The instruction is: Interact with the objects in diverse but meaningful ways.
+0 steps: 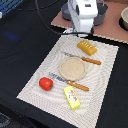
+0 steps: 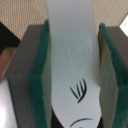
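Observation:
In the wrist view a white fish [image 2: 70, 55] with black fin marks sits upright between my green pads [image 2: 38, 75], which press on both of its sides. My gripper [image 2: 73, 80] is shut on it. In the exterior view the gripper [image 1: 80, 31] hangs over the far edge of the striped placemat [image 1: 35, 82], and the fish is partly hidden by it there. The orange-brown bread loaf [image 1: 87, 47] lies just in front of the gripper. The red tomato [image 1: 45, 83] sits near the mat's near left. The yellow packet [image 1: 72, 97] with a red label lies at the near edge.
A beige plate [image 1: 72, 67] lies in the middle of the mat. Wooden-handled cutlery lies beside it on the far side [image 1: 86, 60] and on the near side [image 1: 75, 85]. A grey pot [image 1: 101, 12] and a bowl [image 1: 124, 19] stand on a brown board behind.

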### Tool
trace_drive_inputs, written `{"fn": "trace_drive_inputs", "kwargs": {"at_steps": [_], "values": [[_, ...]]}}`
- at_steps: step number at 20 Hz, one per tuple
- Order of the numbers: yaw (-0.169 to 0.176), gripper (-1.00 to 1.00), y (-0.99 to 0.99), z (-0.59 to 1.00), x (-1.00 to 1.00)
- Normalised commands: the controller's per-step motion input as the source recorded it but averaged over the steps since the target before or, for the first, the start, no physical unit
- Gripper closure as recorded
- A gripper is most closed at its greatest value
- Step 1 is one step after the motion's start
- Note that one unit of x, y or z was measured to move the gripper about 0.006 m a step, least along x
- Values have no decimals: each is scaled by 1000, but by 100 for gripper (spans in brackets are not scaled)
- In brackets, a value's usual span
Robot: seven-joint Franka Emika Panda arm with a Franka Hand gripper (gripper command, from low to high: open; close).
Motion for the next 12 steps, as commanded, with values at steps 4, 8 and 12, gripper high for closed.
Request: {"fn": "trace_drive_inputs", "kwargs": {"at_steps": [4,8,12], "values": [[3,100,46,-604,-666],[12,100,69,-496,-554],[31,100,63,-93,-200]]}}
